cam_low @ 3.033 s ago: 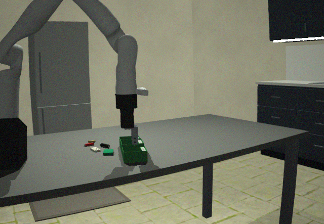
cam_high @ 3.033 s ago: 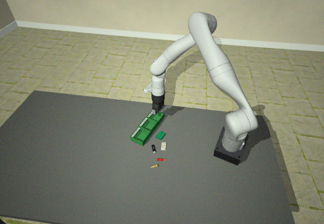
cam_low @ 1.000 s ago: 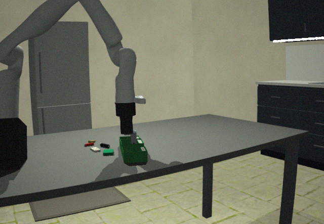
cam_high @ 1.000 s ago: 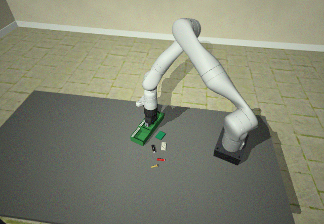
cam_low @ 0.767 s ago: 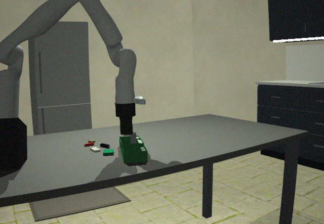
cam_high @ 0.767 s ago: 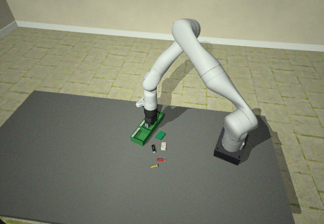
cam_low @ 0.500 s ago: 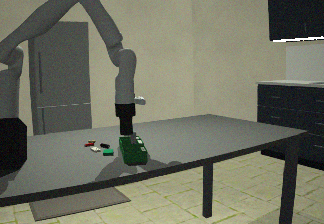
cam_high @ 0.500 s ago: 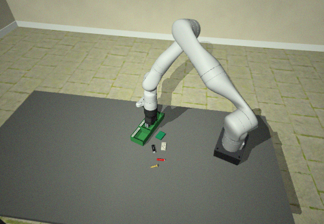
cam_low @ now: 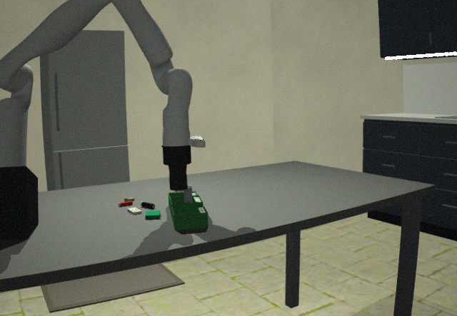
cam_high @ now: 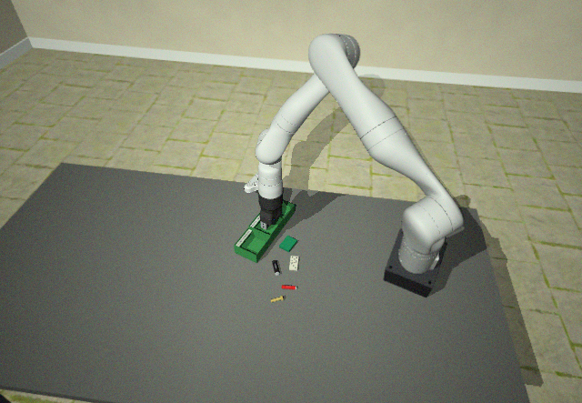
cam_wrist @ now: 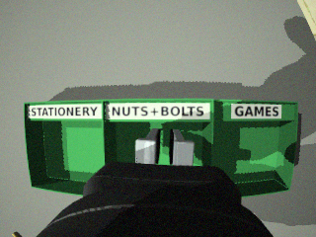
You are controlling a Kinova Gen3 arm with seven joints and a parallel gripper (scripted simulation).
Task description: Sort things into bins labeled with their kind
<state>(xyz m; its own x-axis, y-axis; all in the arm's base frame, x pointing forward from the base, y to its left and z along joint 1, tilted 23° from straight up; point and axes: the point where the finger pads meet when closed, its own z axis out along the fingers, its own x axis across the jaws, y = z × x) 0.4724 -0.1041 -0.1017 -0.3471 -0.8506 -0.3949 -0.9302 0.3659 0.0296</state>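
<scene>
Wrist view: my gripper [cam_wrist: 165,150] points down, fingers nearly together with a thin gap; I cannot tell whether anything is pinched there. Just beyond, the green bin [cam_wrist: 264,158] lies with its long axis left-right, my fingers at its middle NUTS+BOLTS compartment [cam_wrist: 125,145].

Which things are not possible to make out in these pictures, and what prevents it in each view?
- Wrist view: whether the gripper holds anything. The gap between its fingers is narrow and dark.
- Wrist view: the floor of the NUTS+BOLTS compartment, hidden by the gripper body.
- Top view: what the red item and the yellow item are. Both are too small.
- Exterior view: the bin labels, too small to read.
</scene>
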